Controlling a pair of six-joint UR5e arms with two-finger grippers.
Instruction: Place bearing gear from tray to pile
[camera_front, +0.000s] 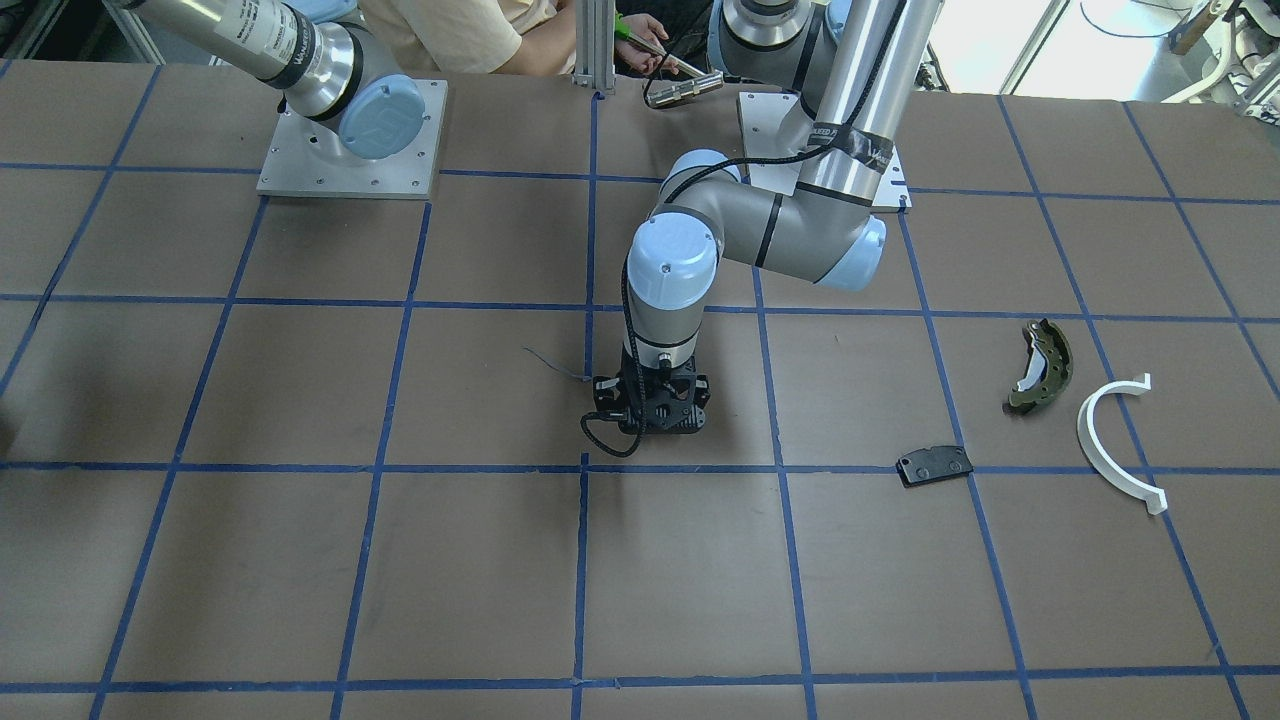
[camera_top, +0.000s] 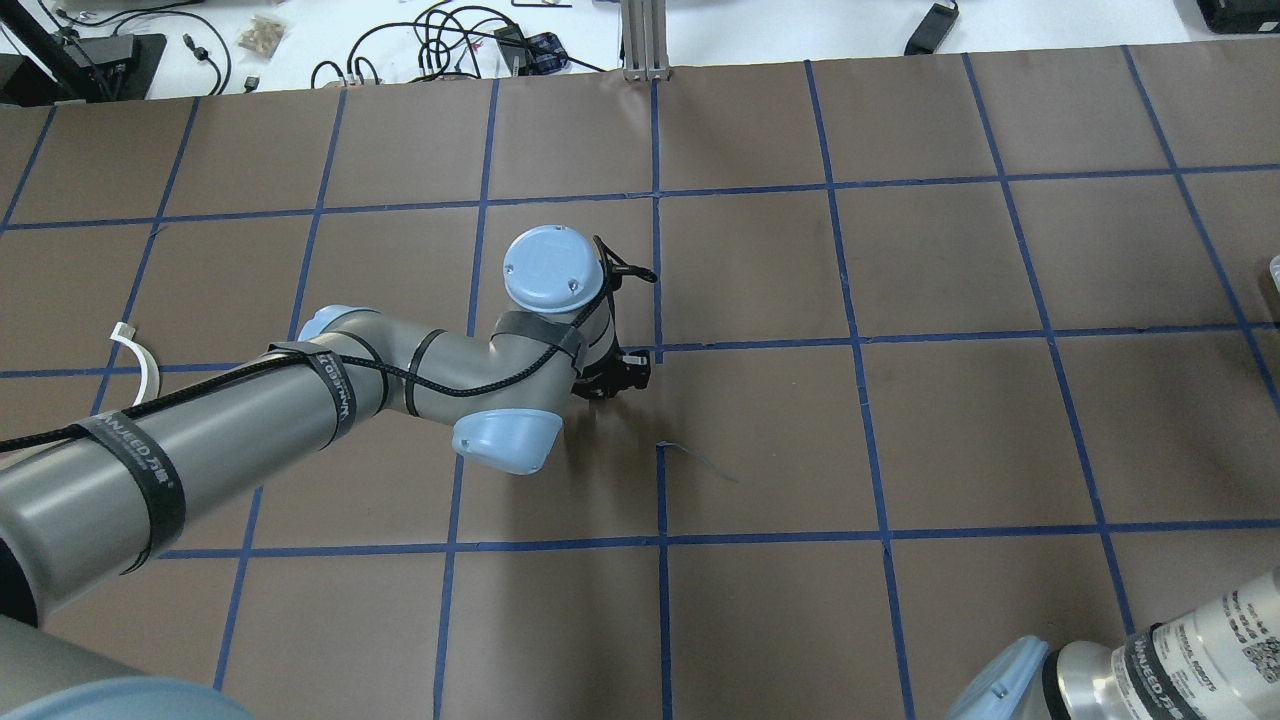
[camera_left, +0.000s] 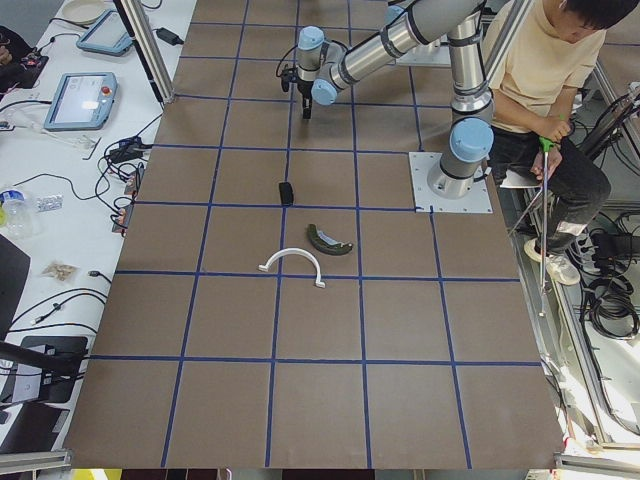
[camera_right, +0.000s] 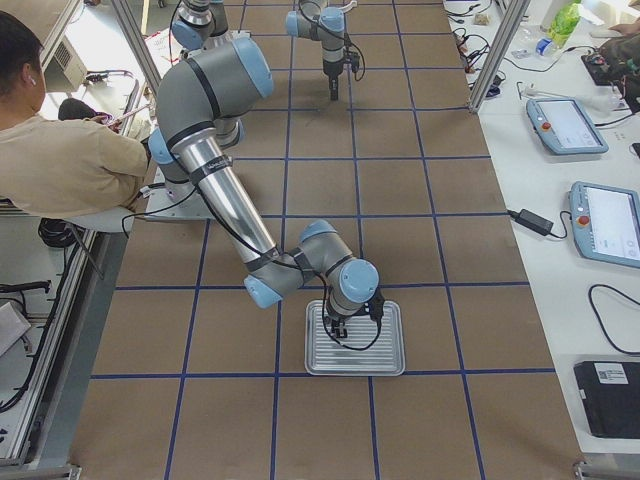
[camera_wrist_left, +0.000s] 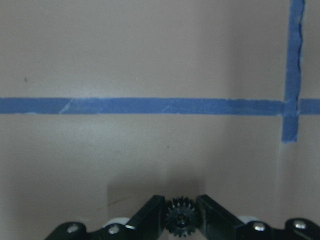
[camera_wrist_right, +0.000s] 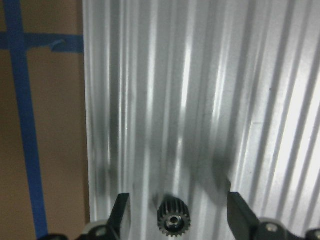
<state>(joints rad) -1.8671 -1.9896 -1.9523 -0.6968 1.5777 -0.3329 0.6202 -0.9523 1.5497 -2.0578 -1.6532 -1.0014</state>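
Left wrist view: my left pincer (camera_wrist_left: 181, 211) is clenched on a small black gear (camera_wrist_left: 181, 221). A finger sits on each side of the teeth, and the bore faces up at the camera, so it's riding flat.

Where that gear is: off the tray and in my left grip, hanging just above the table (camera_front: 300, 560) around the middle, well away from every edge.

Pile (camera_left: 325, 240): shoe (camera_front: 1045, 360), arc (camera_front: 1105, 450) and pad (camera_front: 934, 465) lie loose and apart from each other, out toward the left end of the table.

The bit that matters: the pile is sideways from my left pincer, toward the left end and well apart from it. My left arm is the nearer one by a lot. The gear is round, so there's no long axis to line up. I reckon it's a plain carry toward that end and then let go.

Right pincer (camera_wrist_right: 178, 202): released, fingers spread wide, low over the tray (camera_wrist_right: 250, 100) near the right end.

Second gear (camera_wrist_right: 173, 219): lying flat on the tray ribs between those open fingers, touching neither.

Watch out: it's round, so if dropped from too high I'd guess it rolls off.
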